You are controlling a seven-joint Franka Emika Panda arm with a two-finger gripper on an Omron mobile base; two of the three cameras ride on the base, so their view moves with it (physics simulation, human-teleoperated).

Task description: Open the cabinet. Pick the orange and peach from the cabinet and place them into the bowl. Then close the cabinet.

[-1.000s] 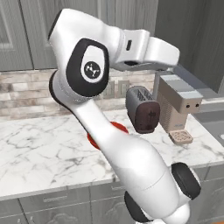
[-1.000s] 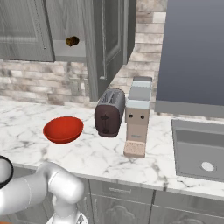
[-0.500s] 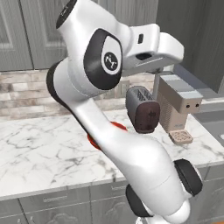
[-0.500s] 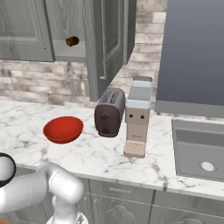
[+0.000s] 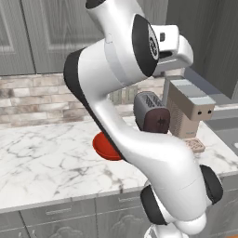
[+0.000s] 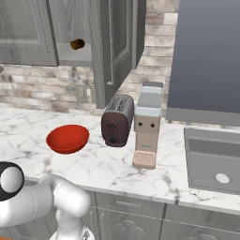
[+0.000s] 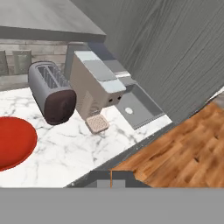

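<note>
**Task progress**

- Step 1, opening: judged done. Right door (image 6: 114, 51) of the cabinet (image 6: 28, 28) swung out, seen edge-on; grey shelf (image 6: 75, 55) exposed behind it.
- Step 2, fruit transfer: judged not done. Bowl (image 6: 68, 139) resting on the counter (image 6: 93, 164), left of the toaster (image 6: 117, 121), with a bare red interior. Location of the orange and of the peach: cannot be told. On the exposed shelf, just one small dark brown-and-yellow object (image 6: 77, 44), not a task item.
- Step 3, closing: pending.
- Hand (image 7: 111, 178): clenched, fingertips pressed together, nothing between them. Raised above the counter edge, looking down across bowl, toaster and coffee machine (image 7: 94, 87).

**View comparison**

- Right base view: open door, shelf and its contents, whole bowl, sink (image 6: 213, 159). Best source for checking cabinet state.
- Left base view: mostly the arm; cabinet fronts (image 5: 46, 32) seen flat-on, much of the bowl behind the arm, toaster and coffee machine to the right. Door state not readable here.
- Hand view: fingertip closure, part of the bowl (image 7: 13, 142) at the left edge, and wooden floor (image 7: 175, 153) beyond the counter edge.
</note>
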